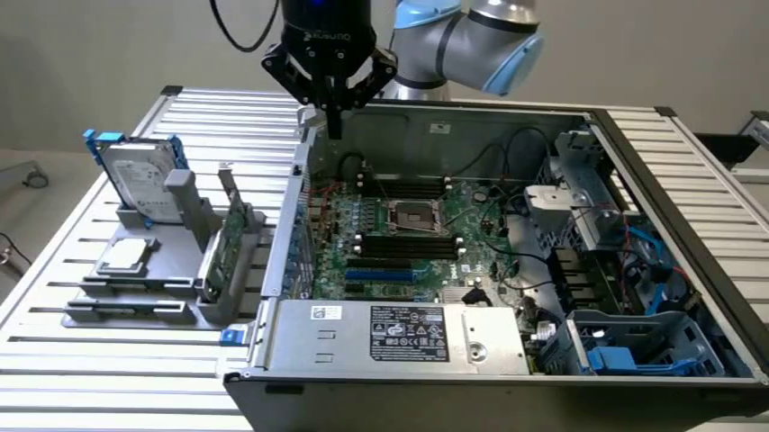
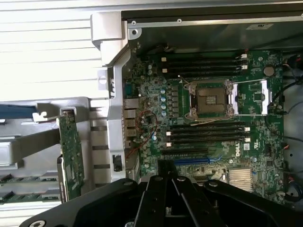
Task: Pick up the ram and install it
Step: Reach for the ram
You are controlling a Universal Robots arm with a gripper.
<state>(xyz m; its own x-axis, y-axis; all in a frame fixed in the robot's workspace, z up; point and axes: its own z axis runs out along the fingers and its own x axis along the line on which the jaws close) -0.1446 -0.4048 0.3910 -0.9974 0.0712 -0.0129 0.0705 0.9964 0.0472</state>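
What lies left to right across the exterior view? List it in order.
Silver hard drive with blue rails → green circuit board in the grey holder → motherboard's processor socket → blue drive cage.

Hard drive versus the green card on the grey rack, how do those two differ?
The hard drive is a silver block with blue rails; the green card is a bare circuit board with a metal bracket. The hard drive is thick, the green card thin. The green card stands nearer the computer case. Both stand on edge in the grey rack.
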